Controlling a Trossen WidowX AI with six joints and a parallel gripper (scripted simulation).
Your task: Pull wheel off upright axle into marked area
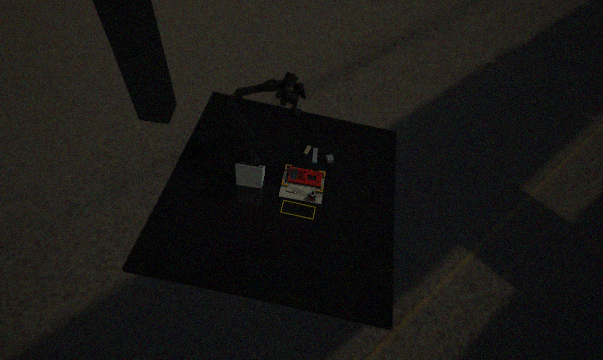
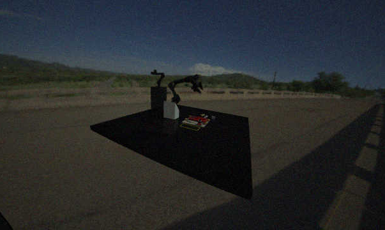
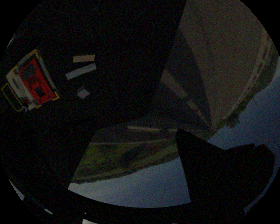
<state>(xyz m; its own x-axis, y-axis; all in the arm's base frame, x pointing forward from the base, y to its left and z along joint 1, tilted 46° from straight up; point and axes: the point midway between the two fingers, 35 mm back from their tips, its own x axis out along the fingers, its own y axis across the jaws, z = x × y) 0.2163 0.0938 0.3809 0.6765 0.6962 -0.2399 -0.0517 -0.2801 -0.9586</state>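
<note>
1. You had the black table (image 1: 221, 240) as the biggest thing in view: a flat, matte, near-square slab, so dark that it gave almost no edge cues.
2. Your arm (image 2: 179, 84) stood folded at the far edge, a thin dark jointed shape, with the gripper (image 2: 196, 85) raised well above the parts and well apart from them. Its fingers stood spread wide and grasped nothing.
3. A white box (image 1: 250, 175), plain and hard-edged, sat beside the parts board, off the arm's route down. I judged that a careless descent could have clipped it.
4. The parts board (image 1: 302, 184) was a pale flat plate with a glossy red block (image 1: 305, 175) framed in yellow on its far half.
5. The marked area (image 1: 297, 209) was a thin yellow rectangle outline just beside the board's near edge. It was narrow, so a wheel released off-centre might have landed on the line.
6. Three small pale pieces (image 1: 316, 154) lay just beyond the board.
7. The wheel should have been on the board's pale half, where a tiny dark speck (image 1: 312, 195) showed, but you could not tell it or its axle apart. In my judgement, that was the main risk: in such dim light you could have closed on the wrong feature, or pulled off-axis and jammed the wheel.
</note>
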